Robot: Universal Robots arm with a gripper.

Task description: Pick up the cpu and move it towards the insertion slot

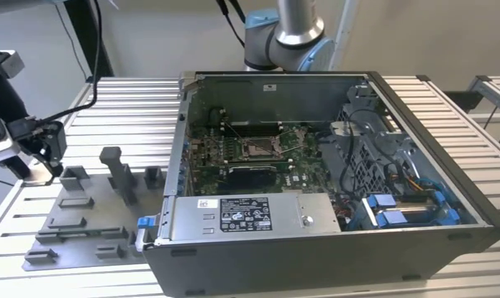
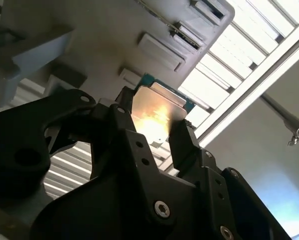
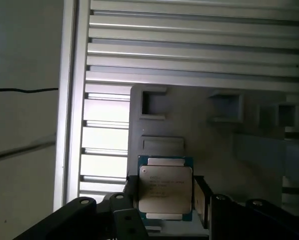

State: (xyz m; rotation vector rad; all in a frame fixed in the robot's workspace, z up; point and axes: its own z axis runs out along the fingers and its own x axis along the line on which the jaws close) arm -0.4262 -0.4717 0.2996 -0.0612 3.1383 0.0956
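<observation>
Sitting on the slatted table, the open PC case holds the insertion slot. Grey fixture tray at the exterior view's left; gripper over its far corner, jaws clenched on the cpu.

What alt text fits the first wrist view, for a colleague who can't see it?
The silvery cpu sits clamped in the gripper, with a black finger against each of its two opposite edges. Behind it lie the grey fixture tray and the slatted metal table.
</observation>
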